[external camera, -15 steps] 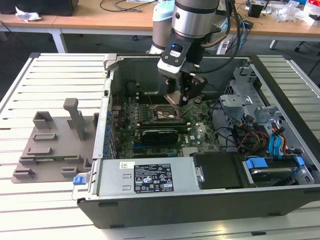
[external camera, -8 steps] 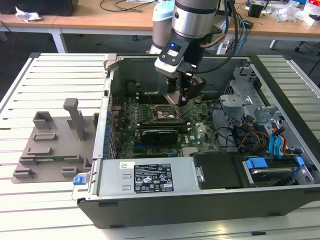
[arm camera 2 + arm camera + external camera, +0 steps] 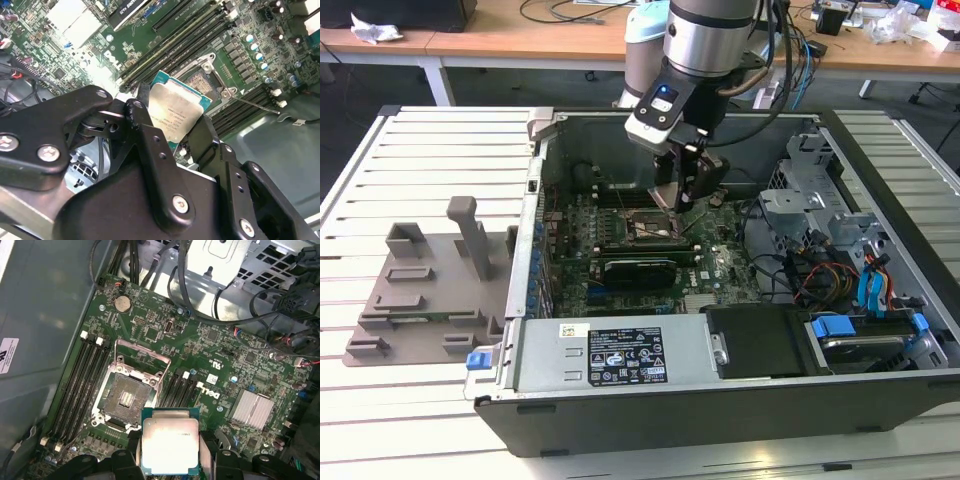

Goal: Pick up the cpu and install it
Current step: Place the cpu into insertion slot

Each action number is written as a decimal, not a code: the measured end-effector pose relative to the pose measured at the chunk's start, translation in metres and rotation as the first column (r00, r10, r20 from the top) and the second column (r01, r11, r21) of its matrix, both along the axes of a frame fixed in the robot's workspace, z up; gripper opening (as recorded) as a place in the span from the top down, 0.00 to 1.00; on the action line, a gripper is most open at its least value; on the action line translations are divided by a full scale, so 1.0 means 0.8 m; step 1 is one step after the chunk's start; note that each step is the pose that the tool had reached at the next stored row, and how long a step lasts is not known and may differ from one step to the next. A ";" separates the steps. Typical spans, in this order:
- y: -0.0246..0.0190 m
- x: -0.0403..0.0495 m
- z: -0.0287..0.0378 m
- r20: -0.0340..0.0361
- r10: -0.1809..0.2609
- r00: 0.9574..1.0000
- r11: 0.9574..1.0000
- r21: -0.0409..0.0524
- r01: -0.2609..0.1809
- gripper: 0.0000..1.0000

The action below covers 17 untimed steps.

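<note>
**CPU held at its edges just beside the open socket**

The cpu [image 3: 170, 442] is seen clamped between the fingers [image 3: 150, 145] of the gripper [image 3: 685, 200], which are closed on two opposite edges of the chip. Its silvery top plate is turned toward both wrist cameras. It is held over the motherboard [image 3: 215, 355], just beside the open socket [image 3: 127, 399] and not yet seated in it. The hinged load frame [image 3: 142, 357] is seen raised.

The chip is judged light and stiff, with a smooth metal plate that could slip under a loose grip. Its underside and the socket's contact field are judged fragile, so the thin pale edges are taken as the right place to hold it, as is done here. Any tilt or sideways drag at the socket would be risky.

Room is tight. The socket is flanked by memory slots [image 3: 82, 385], and a finned heatsink [image 3: 252, 410] and loose cables [image 3: 240, 315] lie near. The board sits deep inside the open computer case [image 3: 720, 425], which rests on a white slatted counter [image 3: 430, 140]. A grey fixture tray [image 3: 420, 300] lies on the counter at the exterior view's left, beside the case.
</note>
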State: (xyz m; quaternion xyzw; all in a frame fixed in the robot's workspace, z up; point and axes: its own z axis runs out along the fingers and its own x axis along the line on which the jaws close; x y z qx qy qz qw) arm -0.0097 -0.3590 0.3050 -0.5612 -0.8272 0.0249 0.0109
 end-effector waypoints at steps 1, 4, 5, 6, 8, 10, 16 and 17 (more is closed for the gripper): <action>0.0000 0.000 0.0000 0.000 -0.011 1.000 1.000 0.000 0.011 0.45; 0.0000 0.000 -0.0001 0.000 -0.035 0.999 0.999 0.000 0.035 0.45; 0.0000 0.000 -0.0001 0.000 -0.041 0.999 0.999 0.000 0.041 0.45; 0.0000 0.000 -0.0001 0.000 -0.047 0.999 0.999 0.000 0.047 0.45; 0.0000 0.000 -0.0002 0.000 -0.051 0.999 0.999 0.000 0.051 0.45; 0.0000 0.000 -0.0002 0.000 -0.056 0.998 0.998 0.000 0.056 0.45; 0.0000 0.000 -0.0006 0.000 -0.067 0.998 0.998 0.000 0.067 0.45; 0.0000 0.000 -0.0006 0.000 -0.068 0.998 0.998 0.000 0.068 0.45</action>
